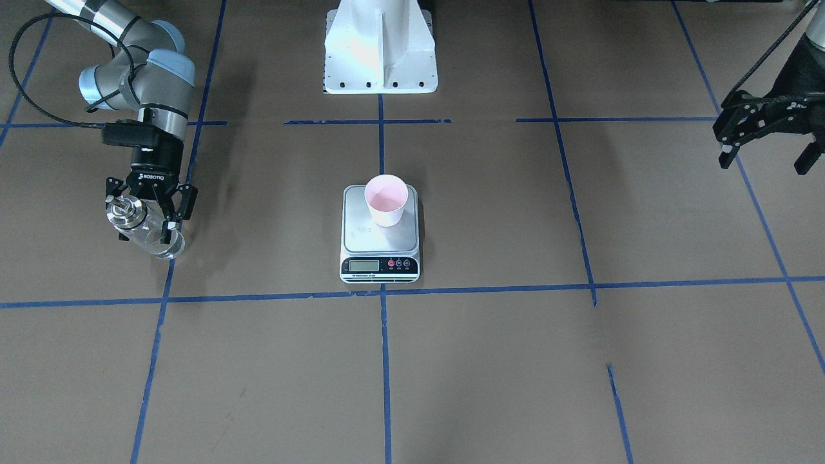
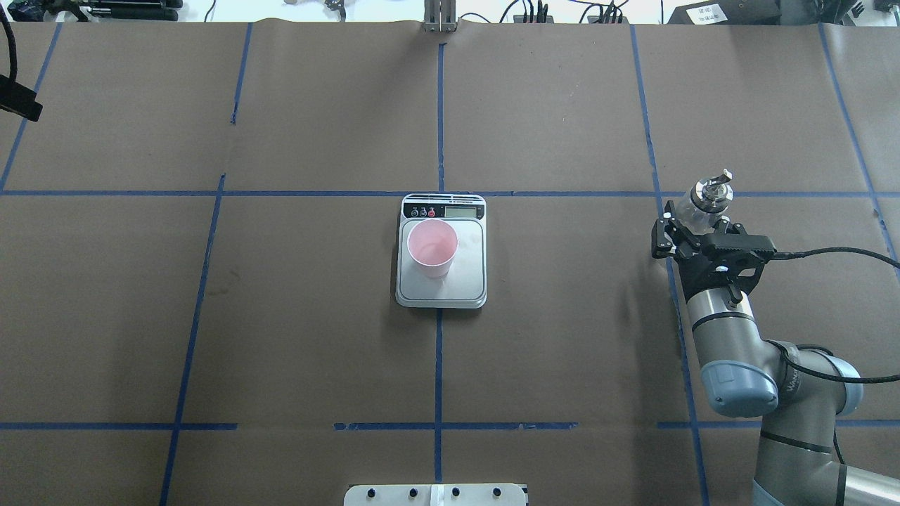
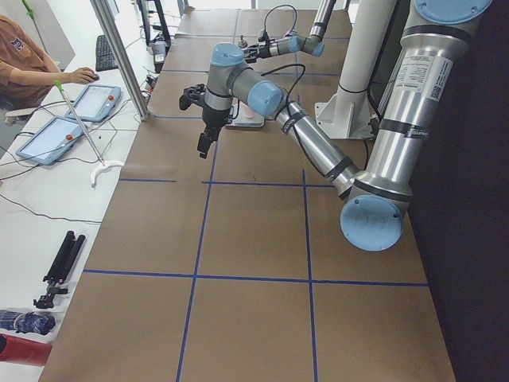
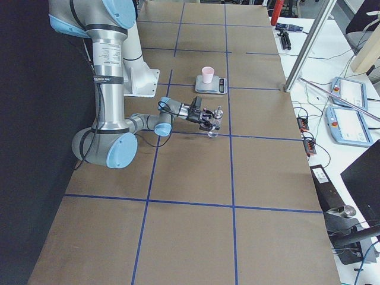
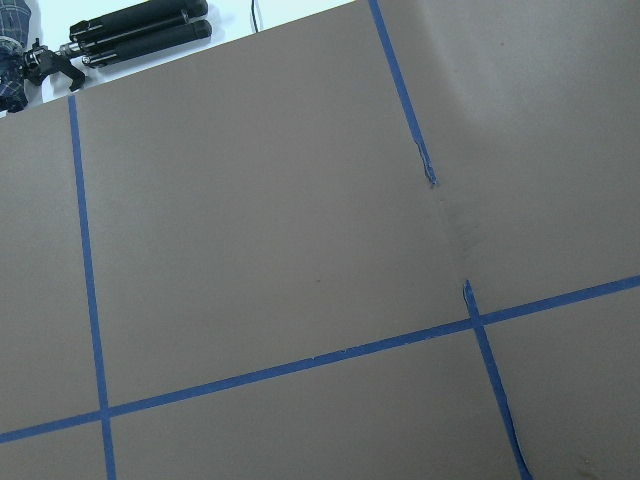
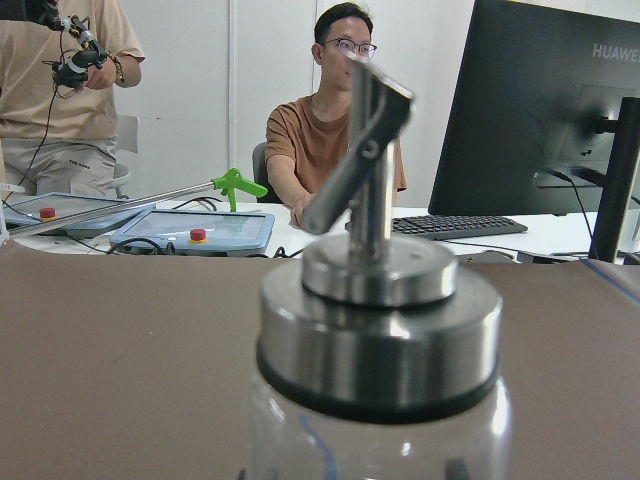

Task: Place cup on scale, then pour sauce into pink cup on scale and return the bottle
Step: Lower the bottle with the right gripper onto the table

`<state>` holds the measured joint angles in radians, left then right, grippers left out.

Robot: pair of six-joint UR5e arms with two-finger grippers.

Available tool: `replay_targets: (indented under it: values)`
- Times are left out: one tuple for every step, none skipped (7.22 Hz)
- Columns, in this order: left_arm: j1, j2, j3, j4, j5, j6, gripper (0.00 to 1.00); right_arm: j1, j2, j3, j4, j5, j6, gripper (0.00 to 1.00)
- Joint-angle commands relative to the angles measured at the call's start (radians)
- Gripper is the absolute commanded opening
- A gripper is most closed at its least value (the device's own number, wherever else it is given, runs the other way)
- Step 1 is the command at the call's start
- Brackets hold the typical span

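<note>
Cup (image 1: 387, 200) stands on scale (image 1: 366, 235); right gripper (image 1: 147, 231) clamps bottle (image 1: 156, 243), apparently post-pour; next, set it down and let go

Seen from over the robot's shoulders, the scale (image 2: 467, 277) lies mid-worktop (image 2: 281, 316), with its display strip at the 12 o'clock end. The cup (image 2: 432, 247) stands on the platform near its middle, a little apart from that strip. The robot's base (image 2: 436, 495) is at 6 o'clock from the scale. The bottle (image 2: 703, 204) is at 3 o'clock, well apart from the scale, between the fingers of the right pincer (image 2: 692, 226), whose arm comes in from 5 o'clock. The left pincer (image 1: 767, 161) hangs far out at 9 o'clock.
</note>
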<state>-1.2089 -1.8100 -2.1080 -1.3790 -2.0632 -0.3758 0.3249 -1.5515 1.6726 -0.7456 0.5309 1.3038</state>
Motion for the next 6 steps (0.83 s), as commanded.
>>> replay_targets:
  values:
    - [-0.001,0.001,-0.001,0.001,0.000,0.000,1.00,-0.001,0.002,0.015,0.000,0.000,0.009,0.23]
    - [-0.001,0.000,-0.001,0.002,0.000,0.000,1.00,-0.001,0.001,0.009,0.000,0.000,0.011,0.38]
    - [-0.001,0.000,0.000,0.000,0.000,0.000,1.00,-0.001,0.001,0.003,0.000,0.000,0.011,0.43]
    - [-0.001,0.000,0.002,0.001,0.000,0.000,1.00,-0.001,0.001,0.000,0.000,-0.002,0.011,0.46]
    - [0.000,0.000,0.002,0.000,0.000,0.000,1.00,-0.001,0.001,-0.001,0.000,-0.002,0.011,0.46]
    - [-0.001,-0.005,0.005,0.000,0.000,0.000,1.00,-0.001,0.001,-0.002,0.000,-0.002,0.011,0.49]
